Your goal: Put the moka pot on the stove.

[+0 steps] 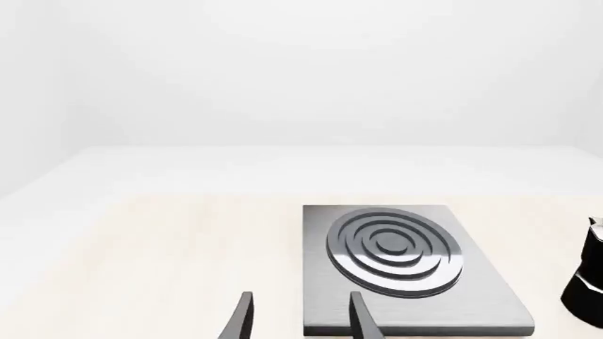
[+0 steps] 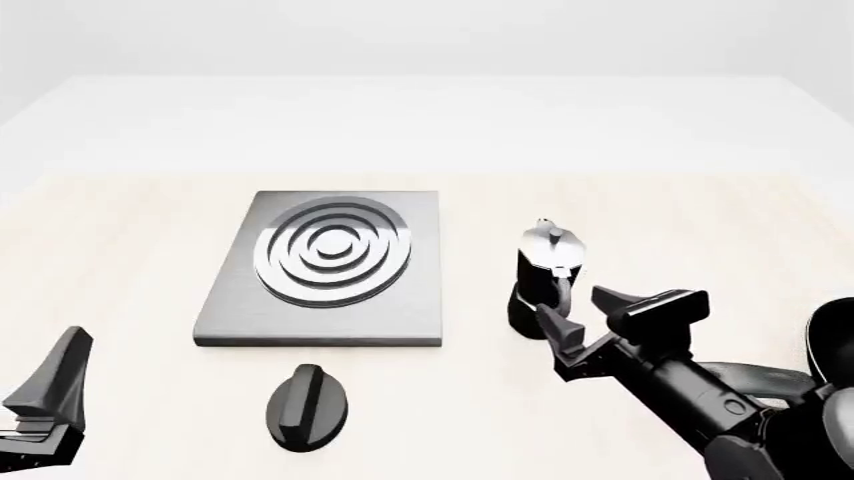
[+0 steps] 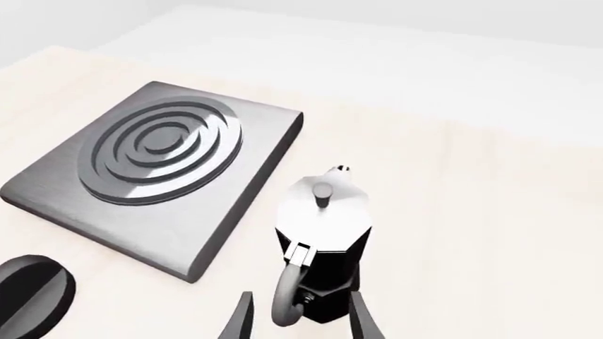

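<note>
The moka pot (image 2: 543, 268), black and faceted with a silver lid, stands upright on the table to the right of the stove (image 2: 234, 300), apart from it. The stove is a grey slab with a ringed burner. My right gripper (image 2: 571, 308) is open just in front of the pot. In the right wrist view, the pot's curved handle (image 3: 287, 296) lies in line with the gap between the fingers of that gripper (image 3: 301, 314). My left gripper (image 2: 54, 395) waits open at the near left, with the stove (image 1: 490, 282) ahead of its empty fingers (image 1: 244, 311). The pot (image 1: 589, 279) shows at that view's edge.
A black oval knob (image 2: 307, 405) lies on the table in front of the stove's near edge, also seen in the right wrist view as the knob (image 3: 33, 293). The pale wooden tabletop (image 2: 694, 220) extends beyond the pot and ends at a white surround.
</note>
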You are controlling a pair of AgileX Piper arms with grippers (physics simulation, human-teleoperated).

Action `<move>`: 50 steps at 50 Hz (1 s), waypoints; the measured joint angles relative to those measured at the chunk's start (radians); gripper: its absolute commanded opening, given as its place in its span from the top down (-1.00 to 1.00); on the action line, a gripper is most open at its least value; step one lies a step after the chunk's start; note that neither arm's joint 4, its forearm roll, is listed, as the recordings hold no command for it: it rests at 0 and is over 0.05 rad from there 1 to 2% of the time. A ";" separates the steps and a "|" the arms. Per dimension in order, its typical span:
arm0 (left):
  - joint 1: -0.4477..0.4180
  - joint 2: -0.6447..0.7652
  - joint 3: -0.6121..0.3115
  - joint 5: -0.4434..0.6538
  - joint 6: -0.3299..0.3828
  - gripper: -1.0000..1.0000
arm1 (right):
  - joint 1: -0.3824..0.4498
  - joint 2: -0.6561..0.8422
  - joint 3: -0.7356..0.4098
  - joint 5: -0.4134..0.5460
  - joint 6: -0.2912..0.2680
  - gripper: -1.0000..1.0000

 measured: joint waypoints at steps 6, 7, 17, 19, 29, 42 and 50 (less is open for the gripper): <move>0.000 0.000 0.000 0.000 0.000 -1.00 | 0.000 0.009 -0.001 -0.007 0.002 -1.00; 0.000 0.000 0.000 0.000 0.000 -1.00 | -0.001 0.010 -0.001 -0.008 0.002 -1.00; 0.000 0.000 0.000 0.000 0.000 -1.00 | -0.002 0.021 -0.002 -0.018 0.003 -1.00; 0.000 0.000 0.000 0.000 0.000 -1.00 | -0.002 0.022 -0.002 -0.020 0.004 1.00; 0.000 0.000 0.000 0.000 0.000 -1.00 | -0.004 0.024 -0.002 -0.027 -0.002 1.00; 0.000 0.000 0.000 0.000 0.000 -1.00 | -0.005 -0.005 -0.004 -0.001 -0.008 1.00; 0.000 0.000 0.000 0.000 0.000 -1.00 | -0.005 -0.176 -0.017 0.140 -0.018 1.00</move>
